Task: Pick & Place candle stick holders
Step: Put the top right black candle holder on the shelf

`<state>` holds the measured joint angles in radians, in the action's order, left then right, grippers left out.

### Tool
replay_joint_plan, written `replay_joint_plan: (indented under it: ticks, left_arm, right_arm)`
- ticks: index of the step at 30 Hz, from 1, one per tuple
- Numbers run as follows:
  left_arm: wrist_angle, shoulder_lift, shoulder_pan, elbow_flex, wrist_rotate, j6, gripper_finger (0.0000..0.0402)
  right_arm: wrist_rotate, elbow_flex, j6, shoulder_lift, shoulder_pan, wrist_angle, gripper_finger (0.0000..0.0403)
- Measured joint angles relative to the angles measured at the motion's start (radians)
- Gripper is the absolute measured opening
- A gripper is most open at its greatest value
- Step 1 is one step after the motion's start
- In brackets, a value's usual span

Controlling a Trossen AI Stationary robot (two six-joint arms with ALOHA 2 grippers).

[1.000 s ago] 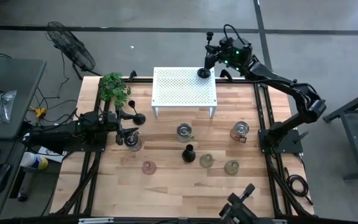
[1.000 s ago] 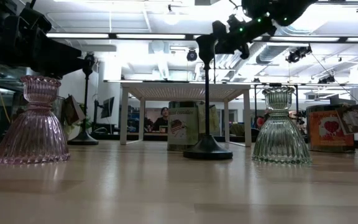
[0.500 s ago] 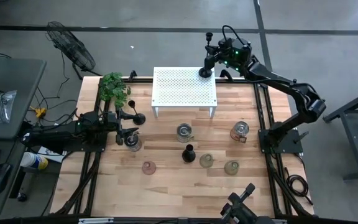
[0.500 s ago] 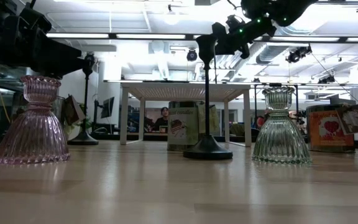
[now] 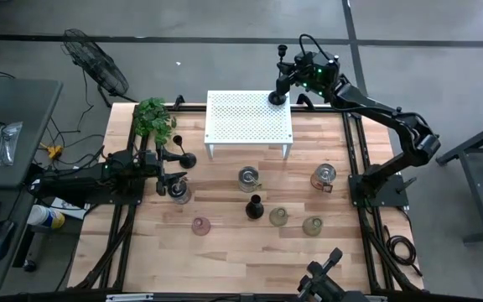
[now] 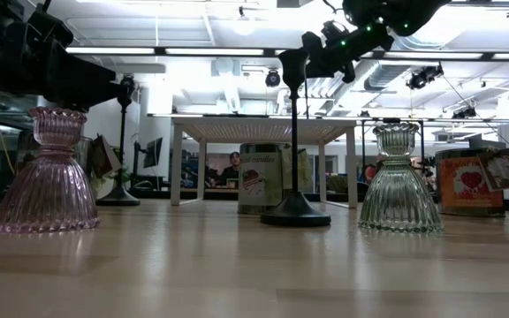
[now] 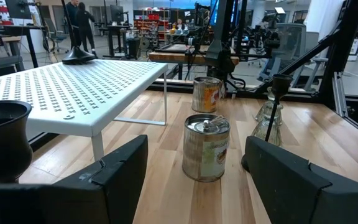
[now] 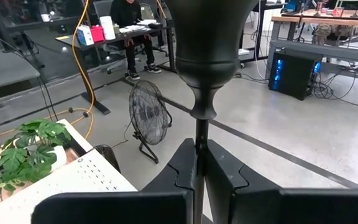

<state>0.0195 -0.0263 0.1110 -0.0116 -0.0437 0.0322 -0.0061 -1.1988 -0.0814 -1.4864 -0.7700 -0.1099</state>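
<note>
My right gripper (image 8: 199,182) is shut on a tall black candlestick (image 5: 280,75) at the far right corner of the white perforated shelf (image 5: 248,117). Its round base (image 7: 79,57) sits at that corner. My left gripper (image 7: 197,186) stays open and level at the table's left side, holding nothing. Beside it are a black candlestick (image 5: 187,158) and a clear glass holder (image 5: 179,195). Another black candlestick (image 6: 294,141) stands on its base mid-table. A pinkish glass holder (image 6: 47,172) and greenish glass holders (image 6: 400,181) rest on the wood near the front. My right gripper pinches the candlestick's thin stem (image 8: 199,134) between its two fingers (image 8: 224,174), a little below the cup (image 8: 210,37). The fingers come in nearly level from the table's far right and lie across the stem. The candlestick is upright, with its base at the shelf's corner.
Two tin cans (image 5: 248,177) (image 5: 324,176) stand in front of the shelf. A green leafy plant (image 5: 153,116) sits at the far left corner. Bare wood lies along the near edge (image 5: 241,260).
</note>
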Motion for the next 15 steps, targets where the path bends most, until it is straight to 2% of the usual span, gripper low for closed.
replay_joint_plan:
  ticks: [15]
  left_arm:
    - [0.000,0.000,0.000,0.000,0.000,0.000,0.0265]
  right_arm:
    - [-0.021,-0.001,0.011,0.001,-0.001,0.060,0.0004]
